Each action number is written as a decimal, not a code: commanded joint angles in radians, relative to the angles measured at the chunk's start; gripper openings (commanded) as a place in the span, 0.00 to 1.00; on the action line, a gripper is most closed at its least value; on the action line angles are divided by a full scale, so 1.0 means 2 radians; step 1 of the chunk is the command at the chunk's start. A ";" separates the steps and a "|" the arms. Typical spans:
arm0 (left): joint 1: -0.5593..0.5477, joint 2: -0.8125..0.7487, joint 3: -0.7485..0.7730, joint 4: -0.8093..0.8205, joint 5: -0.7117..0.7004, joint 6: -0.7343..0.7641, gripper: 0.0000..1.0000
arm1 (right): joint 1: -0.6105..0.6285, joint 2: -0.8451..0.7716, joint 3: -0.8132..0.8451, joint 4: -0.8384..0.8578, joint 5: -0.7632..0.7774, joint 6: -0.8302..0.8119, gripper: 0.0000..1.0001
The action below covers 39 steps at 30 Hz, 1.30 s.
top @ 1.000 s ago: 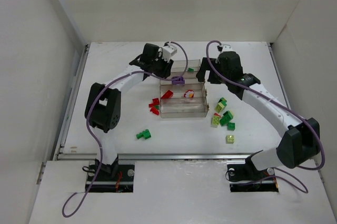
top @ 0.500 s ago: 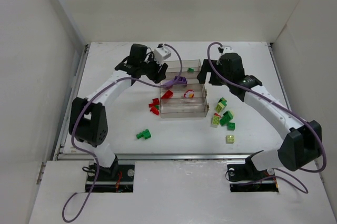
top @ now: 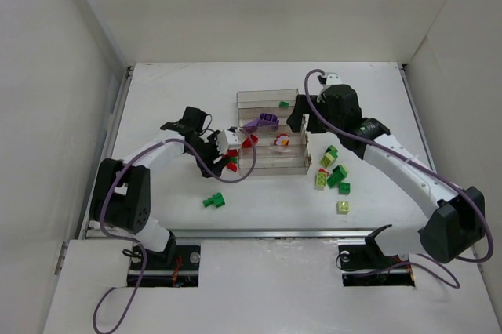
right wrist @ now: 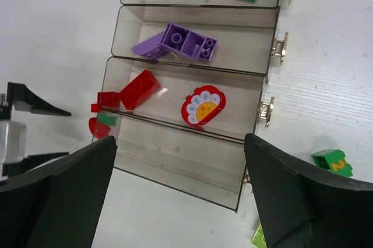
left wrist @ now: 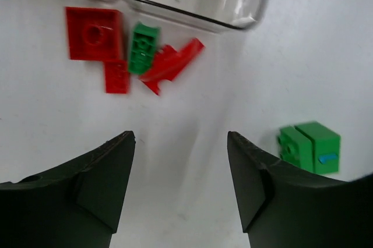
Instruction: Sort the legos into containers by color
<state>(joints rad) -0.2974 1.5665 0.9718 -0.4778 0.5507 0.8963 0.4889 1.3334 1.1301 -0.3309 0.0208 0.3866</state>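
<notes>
At the tray's [top: 271, 163] 9 o'clock, left fingers [left wrist: 87, 190] hover spread over red legos [left wrist: 93, 27].
At its 2 o'clock, right fingers [right wrist: 58, 201] hang released, empty.

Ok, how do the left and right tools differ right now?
The left tool sits low over the table beside the tray's left end, above loose red pieces and a green brick. The right tool sits higher, by the tray's right end. The left tool's camera takes in only a tray corner, while the right tool's takes in nearly the whole tray. Both are open and hold nothing.
</notes>
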 commanded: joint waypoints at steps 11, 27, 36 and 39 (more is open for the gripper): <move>-0.034 -0.108 -0.060 -0.179 0.002 0.180 0.75 | 0.045 0.011 0.019 0.002 0.010 -0.012 0.96; -0.070 -0.113 -0.149 -0.070 -0.050 0.059 0.40 | 0.059 -0.018 0.008 0.002 0.026 -0.002 0.96; -0.070 -0.114 -0.165 -0.035 -0.065 0.029 0.00 | 0.059 -0.028 0.008 -0.003 0.031 -0.002 0.96; -0.065 -0.139 -0.150 -0.026 -0.065 0.012 0.00 | 0.059 -0.032 0.012 -0.009 0.026 -0.002 0.96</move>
<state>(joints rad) -0.4320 1.3373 0.6674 -0.5449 0.4297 0.9642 0.5972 1.3025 1.1339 -0.3439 0.0654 0.3737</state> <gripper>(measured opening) 0.146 0.955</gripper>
